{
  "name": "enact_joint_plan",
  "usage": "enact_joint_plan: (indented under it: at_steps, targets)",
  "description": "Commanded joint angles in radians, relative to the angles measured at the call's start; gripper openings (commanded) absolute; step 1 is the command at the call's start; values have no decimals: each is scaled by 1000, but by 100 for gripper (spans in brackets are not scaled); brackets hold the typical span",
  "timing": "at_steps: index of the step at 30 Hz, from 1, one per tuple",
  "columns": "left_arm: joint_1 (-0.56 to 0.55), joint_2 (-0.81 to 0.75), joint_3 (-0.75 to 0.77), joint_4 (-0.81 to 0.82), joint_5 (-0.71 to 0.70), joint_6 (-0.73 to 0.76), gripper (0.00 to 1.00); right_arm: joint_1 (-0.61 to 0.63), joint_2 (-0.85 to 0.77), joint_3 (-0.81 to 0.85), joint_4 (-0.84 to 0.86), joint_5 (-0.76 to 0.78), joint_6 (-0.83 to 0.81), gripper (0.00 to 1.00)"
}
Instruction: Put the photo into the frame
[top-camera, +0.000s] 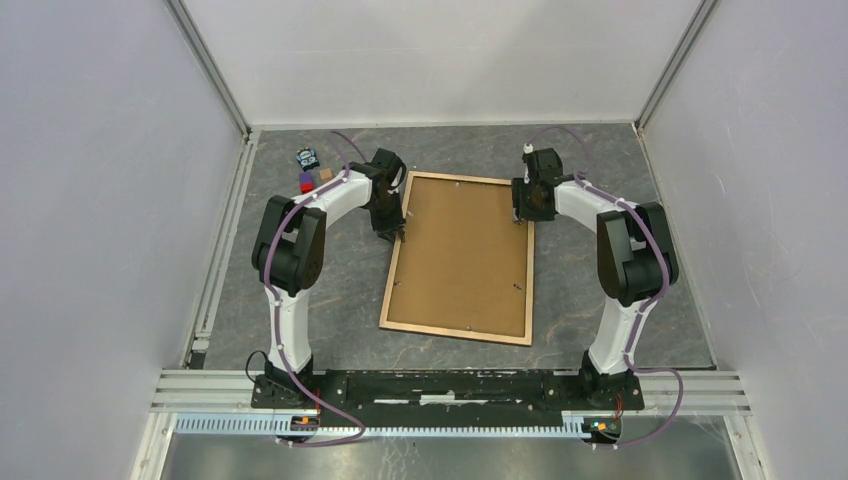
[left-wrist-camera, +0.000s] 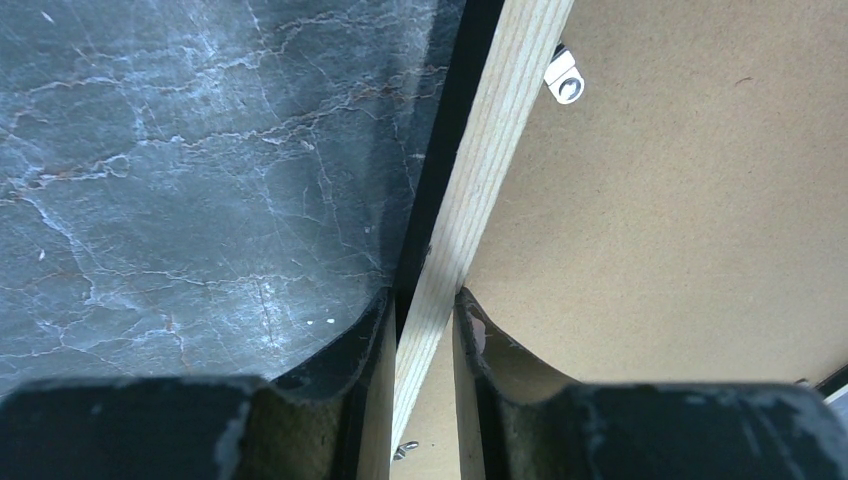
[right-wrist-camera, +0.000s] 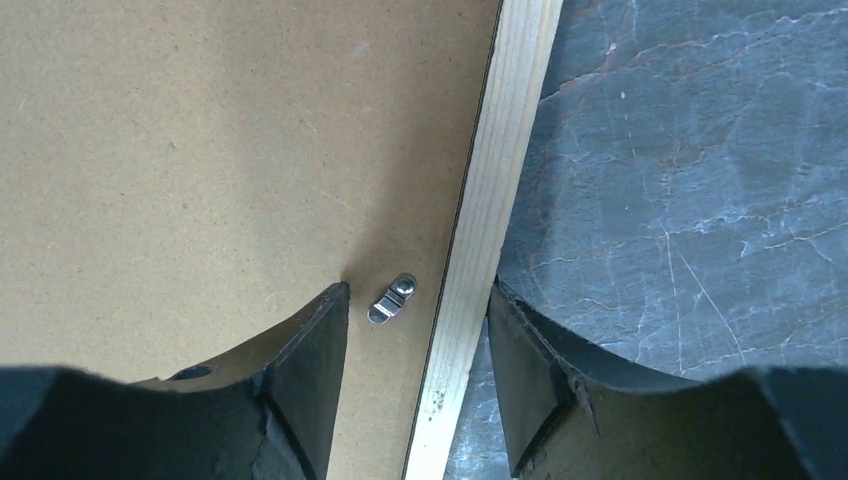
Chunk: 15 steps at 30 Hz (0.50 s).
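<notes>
The frame (top-camera: 455, 332) lies back-up in the middle of the table, and a brown backing board (top-camera: 462, 255) fills it. The photo is hidden. My left gripper (top-camera: 393, 232) is at the frame's left side near the far corner. In the left wrist view it (left-wrist-camera: 425, 300) is shut on the light wood rail (left-wrist-camera: 490, 160), one finger outside and one on the board. My right gripper (top-camera: 521, 215) hangs over the right side. Seen from the right wrist, it (right-wrist-camera: 418, 295) stands open astride the rail (right-wrist-camera: 495, 170) and a small metal clip (right-wrist-camera: 392, 298), touching neither.
A small blue-and-black item (top-camera: 308, 158), a red and purple block (top-camera: 306, 183) and a tiny brown piece (top-camera: 324, 173) lie at the back left. An aluminium rail (top-camera: 225, 230) runs along the table's left edge. White walls close the sides and back.
</notes>
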Motion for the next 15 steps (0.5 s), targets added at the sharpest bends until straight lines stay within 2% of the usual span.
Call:
enact_joint_plan:
  at_steps: [1,5,8,11,15]
  targets:
    - [-9,42,15,33,47,-46,29,41,61,0,-148,30,15,55]
    - [-7,39,16,34,49,-49,29,41,62,-18,-140,55,14,44]
    - [-8,41,16,34,48,-49,29,42,68,-15,-144,50,15,30]
    - [-8,41,15,34,47,-48,29,48,60,-19,-140,45,6,20]
    - [-8,41,17,34,51,-49,29,50,51,-24,-124,50,-32,17]
